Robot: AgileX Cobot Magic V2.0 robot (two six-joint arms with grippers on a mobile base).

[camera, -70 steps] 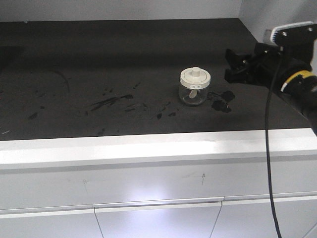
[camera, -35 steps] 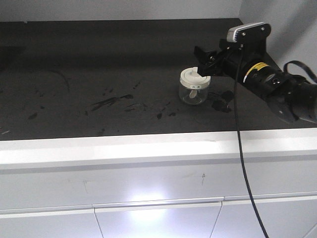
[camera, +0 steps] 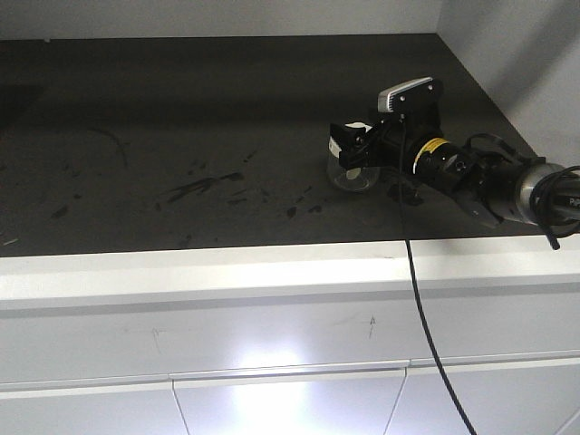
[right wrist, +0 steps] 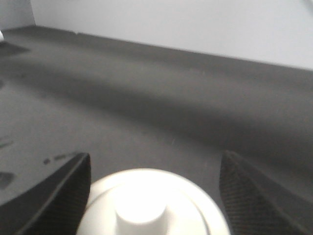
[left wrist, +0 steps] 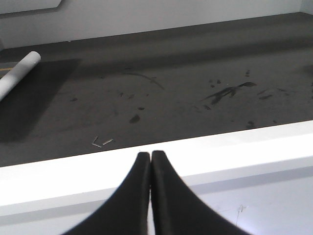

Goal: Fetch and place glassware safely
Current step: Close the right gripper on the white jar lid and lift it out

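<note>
Between the two fingers (right wrist: 54, 196) of the right gripper (right wrist: 155, 156), seen from the right wrist camera, sits the cream-white lid (right wrist: 154, 208) of the jar (camera: 352, 178), its round knob facing up. The jaws stand wide open on either side of the lid and grip nothing. A strip of dark counter (camera: 181, 109) shows between the lid and the finger at the right of that picture. At the left, finger and lid edge come close, and whether they touch cannot be told.

In the front view the jar stands upright on the counter, right of centre. Black gripper parts cover its top, and the clear glass body shows below them. The right arm (camera: 471, 172) reaches in low from the right, with a camera on top of its wrist. A black cable (camera: 426, 317) hangs from it over the white front edge (camera: 227, 272) and down past the drawer fronts (camera: 272, 399). A dark blotch (camera: 405, 192) lies on the counter just beside the jar, under the arm, and thinner smudges (camera: 195, 188) are scattered to the jar's left.

The left gripper (left wrist: 149, 155) is well apart from all this. Its fingertips are pressed together with nothing between them, and it is held over the white front edge. Beyond it lie two small metal bits (left wrist: 101, 142), and a white tube (left wrist: 19, 71) at the far left.
</note>
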